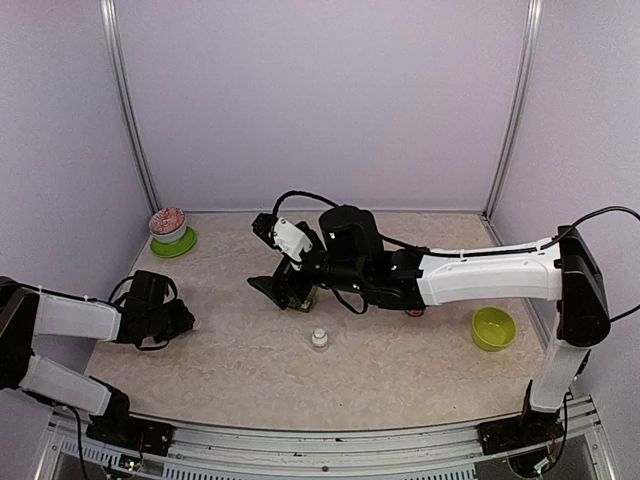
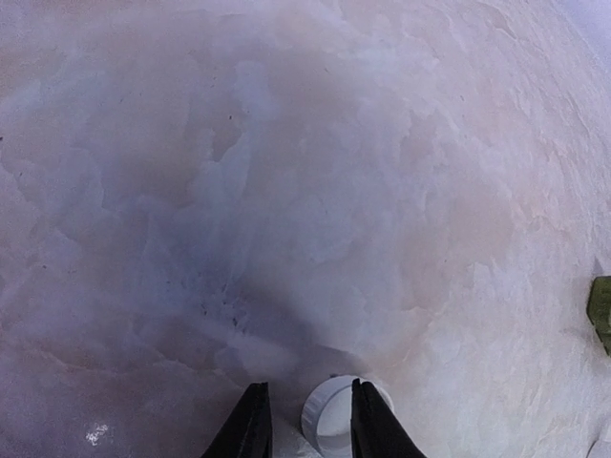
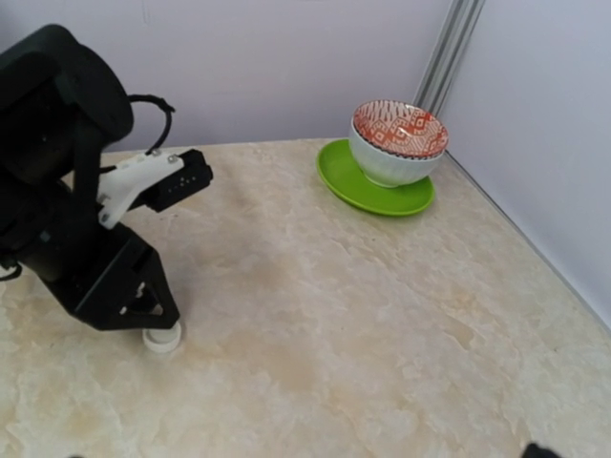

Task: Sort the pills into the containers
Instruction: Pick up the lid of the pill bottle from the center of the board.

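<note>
Left fingers (image 2: 246,429) first, bottom of the left wrist view: found them narrowly parted, clamped on nothing. Saw a white cap (image 2: 329,420) on the table (image 2: 286,191), partly behind the right-hand finger, its left edge clear of the other one. Couldn't call contact on the hidden side.

Located the containers (image 1: 308,297) mid-table in the top view, right under the right fingers (image 1: 268,287) and mostly hidden by them. Couldn't tell touching from hovering. Judged the right fingers spread wide and empty: caught only a dark tip at the bottom edge of the right wrist view, nothing between.

Handling guess for the containers: light, stiff plastic, likely to skate on the smooth table. Would pinch across the narrow width at one end, low on the walls, off the lids. Expected each lid to need a flick at its lip with the body pinned.

View differences: got the small white bottle (image 1: 319,338) and lime-green bowl (image 1: 493,328) from the top view only. Got the patterned bowl (image 3: 399,129) on its green saucer (image 3: 377,196) sharp from the right wrist, plus the cap under the left arm (image 3: 67,239). Noted a green sliver (image 2: 601,313) at the left wrist frame's right edge, probably the containers, too cropped to confirm. Found no pills in any view.
</note>
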Tool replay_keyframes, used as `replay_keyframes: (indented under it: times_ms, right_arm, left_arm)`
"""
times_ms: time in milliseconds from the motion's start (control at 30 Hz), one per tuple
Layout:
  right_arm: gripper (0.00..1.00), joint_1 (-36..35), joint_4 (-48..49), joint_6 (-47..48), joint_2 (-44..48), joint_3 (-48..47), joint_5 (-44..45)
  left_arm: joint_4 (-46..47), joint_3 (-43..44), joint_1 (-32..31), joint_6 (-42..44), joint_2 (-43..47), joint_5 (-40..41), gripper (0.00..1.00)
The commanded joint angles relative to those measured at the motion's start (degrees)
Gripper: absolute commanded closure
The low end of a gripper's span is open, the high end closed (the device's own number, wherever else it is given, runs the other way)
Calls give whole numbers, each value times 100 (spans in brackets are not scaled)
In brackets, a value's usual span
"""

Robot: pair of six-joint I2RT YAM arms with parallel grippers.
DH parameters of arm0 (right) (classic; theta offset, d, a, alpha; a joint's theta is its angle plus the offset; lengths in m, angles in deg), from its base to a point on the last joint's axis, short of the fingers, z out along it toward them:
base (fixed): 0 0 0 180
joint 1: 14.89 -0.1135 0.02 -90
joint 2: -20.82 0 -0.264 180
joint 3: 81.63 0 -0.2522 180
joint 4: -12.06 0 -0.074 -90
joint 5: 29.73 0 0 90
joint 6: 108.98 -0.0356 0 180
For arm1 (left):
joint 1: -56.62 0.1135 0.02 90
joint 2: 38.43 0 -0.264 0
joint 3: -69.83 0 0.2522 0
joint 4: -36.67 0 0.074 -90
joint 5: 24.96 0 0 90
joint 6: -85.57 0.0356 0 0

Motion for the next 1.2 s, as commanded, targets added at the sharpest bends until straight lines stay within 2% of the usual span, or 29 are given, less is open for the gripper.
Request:
replay_keyframes:
  times_ms: [0, 167, 433, 867, 1033, 1167]
  right_arm:
    - [3, 51, -75, -12, -14, -104, 0]
    - [2, 52, -77, 5, -18, -106, 14]
    - [1, 59, -115, 81, 17, -120, 1]
    - [0, 77, -189, 1182, 131, 401, -1217]
    - [0, 73, 330, 1779, 179, 934, -1624]
    - [3, 78, 711, 2214, 143, 1240, -1730]
  left_arm:
    - [134, 36, 85, -5, -194, -246, 76]
    - [251, -14, 103, -23, -272, -419, 91]
    - [373, -66, 115, 22, -282, -693, 100]
    - [1284, -173, 112, 271, -484, -2064, 100]
    - [1565, -152, 25, 272, -584, -2689, 100]
    - [1418, 20, -203, 341, -607, -2949, 100]
